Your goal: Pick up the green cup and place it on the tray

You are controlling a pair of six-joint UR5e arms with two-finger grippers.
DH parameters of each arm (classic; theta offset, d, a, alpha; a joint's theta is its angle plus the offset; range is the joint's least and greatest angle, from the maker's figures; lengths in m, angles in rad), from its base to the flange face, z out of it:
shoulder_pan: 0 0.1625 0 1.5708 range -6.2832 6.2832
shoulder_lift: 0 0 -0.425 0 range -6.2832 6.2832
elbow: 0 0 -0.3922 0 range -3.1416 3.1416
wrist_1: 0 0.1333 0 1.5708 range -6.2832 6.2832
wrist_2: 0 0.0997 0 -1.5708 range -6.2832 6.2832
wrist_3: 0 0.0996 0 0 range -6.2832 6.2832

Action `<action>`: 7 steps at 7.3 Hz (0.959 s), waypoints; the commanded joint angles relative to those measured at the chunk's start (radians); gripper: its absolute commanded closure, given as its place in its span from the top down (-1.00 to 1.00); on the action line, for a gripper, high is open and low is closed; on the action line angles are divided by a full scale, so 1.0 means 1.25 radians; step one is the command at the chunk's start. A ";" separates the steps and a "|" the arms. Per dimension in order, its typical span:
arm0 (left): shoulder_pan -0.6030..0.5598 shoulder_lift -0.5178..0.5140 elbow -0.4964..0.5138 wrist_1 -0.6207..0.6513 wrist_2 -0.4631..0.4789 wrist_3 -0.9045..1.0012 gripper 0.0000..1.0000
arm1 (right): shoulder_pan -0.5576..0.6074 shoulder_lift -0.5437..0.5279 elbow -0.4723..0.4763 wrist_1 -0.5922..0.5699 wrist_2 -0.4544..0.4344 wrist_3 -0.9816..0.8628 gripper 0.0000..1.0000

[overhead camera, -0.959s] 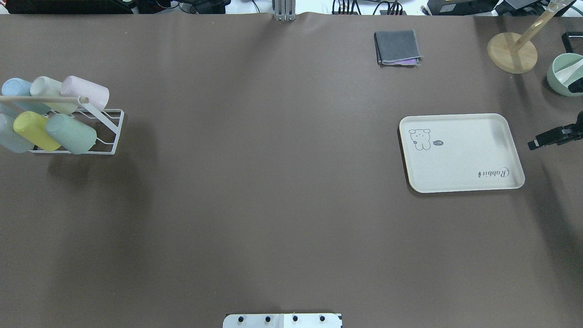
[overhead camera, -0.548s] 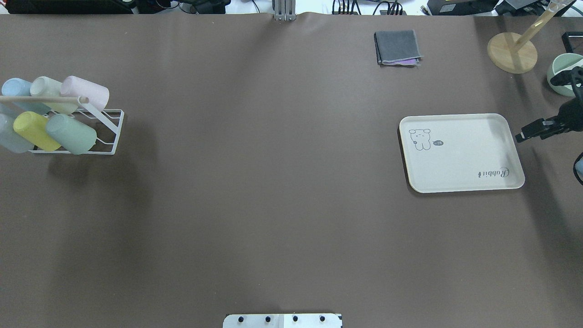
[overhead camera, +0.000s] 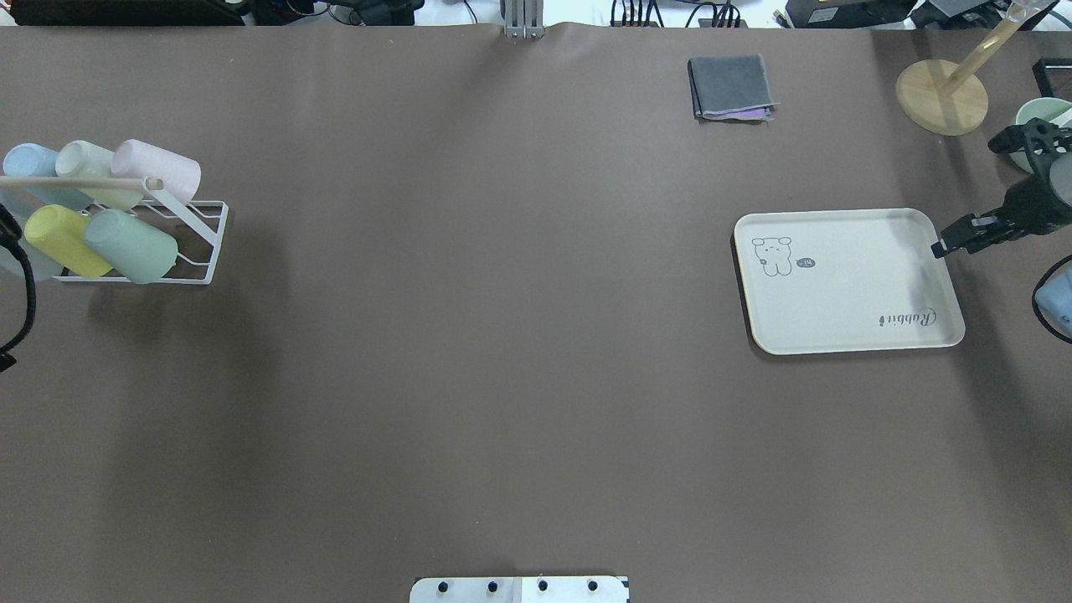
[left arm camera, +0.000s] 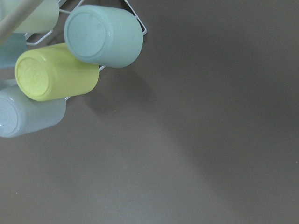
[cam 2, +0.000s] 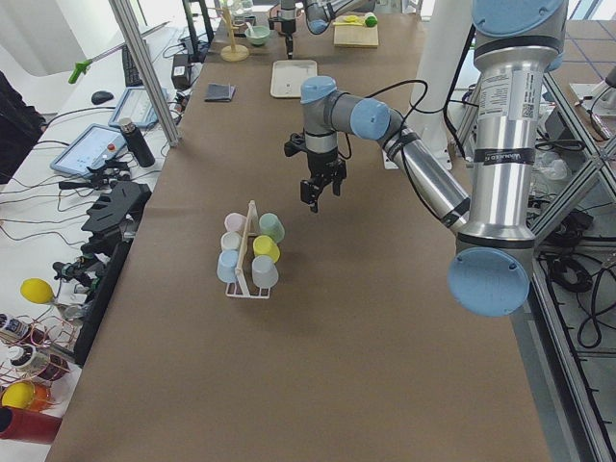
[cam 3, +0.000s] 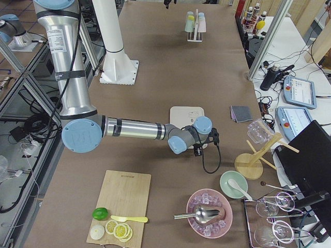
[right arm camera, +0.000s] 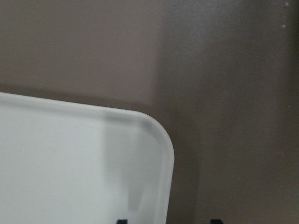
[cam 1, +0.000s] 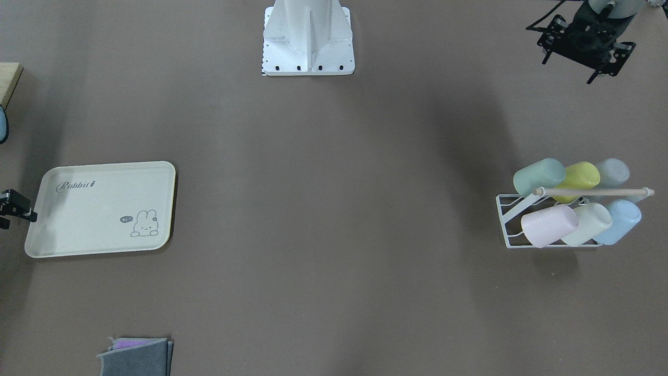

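The green cup lies tilted on a white wire rack at the table's left, nearest the table's middle in the front row. It also shows in the front view and the left wrist view. The cream tray lies flat and holds nothing at the right. My left gripper hangs above the table on the robot's side of the rack, apart from the cups, fingers spread and empty. My right gripper is open and empty at the tray's far right corner.
Yellow-green, pink, cream and pale blue cups share the rack under a wooden bar. A folded grey cloth lies at the back. A wooden stand and a green bowl stand at the far right.
My right gripper has moved left, from the view's right edge to the tray's right rim. A cable of the left arm has come into the overhead view's left edge.
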 commanded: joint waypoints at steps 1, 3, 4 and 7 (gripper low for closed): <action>0.098 -0.011 -0.005 -0.024 0.111 -0.005 0.96 | -0.012 0.018 -0.018 0.000 0.001 0.003 0.29; 0.202 -0.036 0.015 -0.039 0.171 -0.084 0.96 | -0.016 0.018 -0.021 0.000 0.001 0.003 0.20; 0.283 -0.039 -0.001 -0.044 0.233 -0.129 0.96 | -0.017 0.018 -0.021 0.001 0.001 0.003 0.04; 0.451 -0.033 -0.036 -0.026 0.419 -0.150 0.96 | -0.019 0.018 -0.020 0.000 0.001 0.002 -0.46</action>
